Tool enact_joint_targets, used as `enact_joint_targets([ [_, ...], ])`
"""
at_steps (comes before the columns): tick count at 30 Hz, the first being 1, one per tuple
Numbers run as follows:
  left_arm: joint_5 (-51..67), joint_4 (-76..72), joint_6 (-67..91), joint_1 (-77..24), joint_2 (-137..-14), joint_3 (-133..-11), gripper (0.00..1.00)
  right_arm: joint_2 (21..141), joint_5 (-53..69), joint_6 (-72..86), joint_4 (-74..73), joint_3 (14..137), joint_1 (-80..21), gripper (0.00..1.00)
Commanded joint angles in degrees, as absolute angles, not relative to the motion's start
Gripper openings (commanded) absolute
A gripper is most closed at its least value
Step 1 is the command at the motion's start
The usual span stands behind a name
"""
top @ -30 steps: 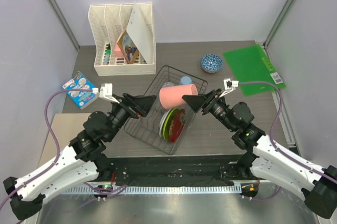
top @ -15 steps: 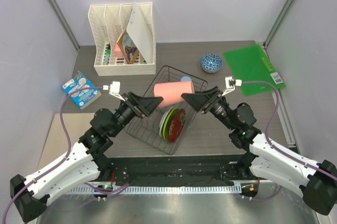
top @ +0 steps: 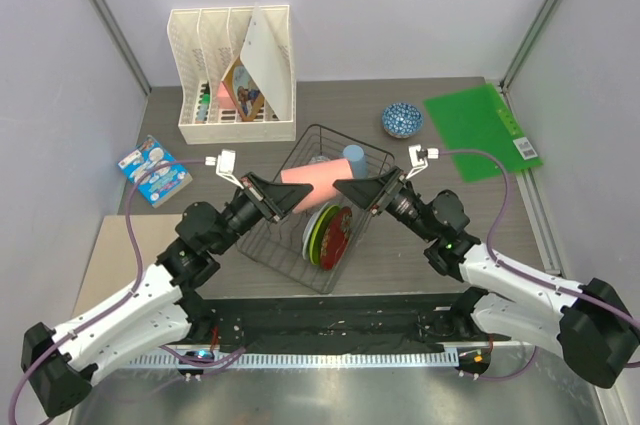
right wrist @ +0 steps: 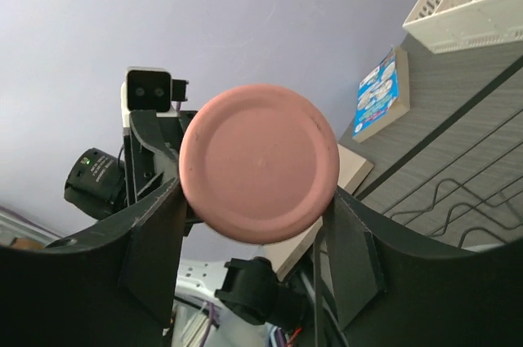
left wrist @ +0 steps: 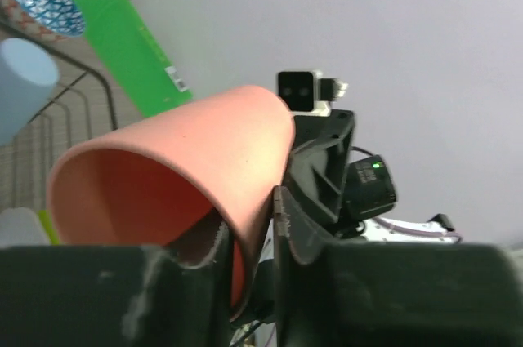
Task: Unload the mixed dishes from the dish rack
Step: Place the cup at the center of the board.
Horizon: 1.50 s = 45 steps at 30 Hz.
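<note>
Table (top: 340, 100) of grey wood holds the dish rack (top: 272, 243), a black wire basket that stands at an angle between the two arms. Inside it the green-rimmed plates (top: 316, 235) and the red patterned plate (top: 340, 231) stand on edge, side by side. Above the rack the pink cup (top: 310, 175) lies horizontal in the air. The left gripper (top: 292, 195) is closed on its rim, one finger inside the mouth and one outside. The right gripper (top: 345, 188) clamps the base end between both fingers. The small blue bowl (top: 402, 120) sits on the table, well apart from the rack.
</note>
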<state>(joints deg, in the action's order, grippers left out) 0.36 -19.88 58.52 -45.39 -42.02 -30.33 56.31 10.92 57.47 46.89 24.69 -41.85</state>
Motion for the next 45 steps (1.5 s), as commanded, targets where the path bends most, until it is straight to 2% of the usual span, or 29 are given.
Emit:
enact_joint_targets([
  [1,1.59,-20.14,56.52,-45.0,-41.92,-32.69,0.01,55.55,11.25,56.34,49.84,23.99,-42.01,0.01],
  [3,0.36,-14.98,55.03,-44.74,-41.57,-34.36,0.0,53.53,9.33,54.33,45.74,24.34,-42.01,0.05],
  [4,-2.0,-11.9,54.24,-44.65,-41.49,-35.24,0.0,52.74,8.53,53.01,43.18,25.48,-42.01,0.19],
  [5,-3.15,-8.73,51.79,-44.39,-41.57,-38.2,0.0,50.82,7.48,50.47,36.28,26.36,-41.84,0.59],
  [6,-4.99,-5.4,50.46,-44.3,-41.66,-40.06,0.0,50.1,3.64,49.06,31.6,27.59,-42.01,0.76],
  [7,-9.45,4.04,49.14,-44.12,-42.01,-42.25,0.0,49.31,1.34,47.82,26.25,30.82,-41.92,0.88],
  [9,-15.96,13.92,45.46,-43.86,-44.28,-50.07,0.0,48.17,-4.2,43.27,12.31,34.09,-42.1,1.0],
  [10,-23.13,22.41,44.31,-43.68,-45.69,-53.14,0.0,47.99,-9.09,42.29,8.65,36.62,-42.1,1.0],
  [11,-26.25,27.28,43.69,-43.33,-47.01,-55.87,0.0,47.73,-11.14,41.23,3.22,37.52,-42.01,1.0],
  [15,-36.72,43.39,41.66,-39.74,-55.61,-69.05,0.01,46.32,-18.53,39.2,-3.33,39.37,-42.1,1.0],
  [22,-28.06,60.63,34.38,-25.76,-80.01,-92.76,0.0,44.74,-19.69,38.59,-5.89,38.85,-42.01,1.0],
  [24,-24.72,63.53,31.04,-23.21,-84.96,-96.22,0.0,44.21,-19.34,37.8,-6.59,38.85,-42.01,1.0],
  [33,-15.83,61.26,29.53,-16.97,-104.4,-103.97,0.0,43.24,-16.35,35.6,-8.7,39.02,-42.1,1.0],
  [45,-11.25,55.72,31.73,-11.25,-118.03,-107.22,0.0,38.59,-17.75,33.93,-13.45,37.27,-41.93,1.0],
])
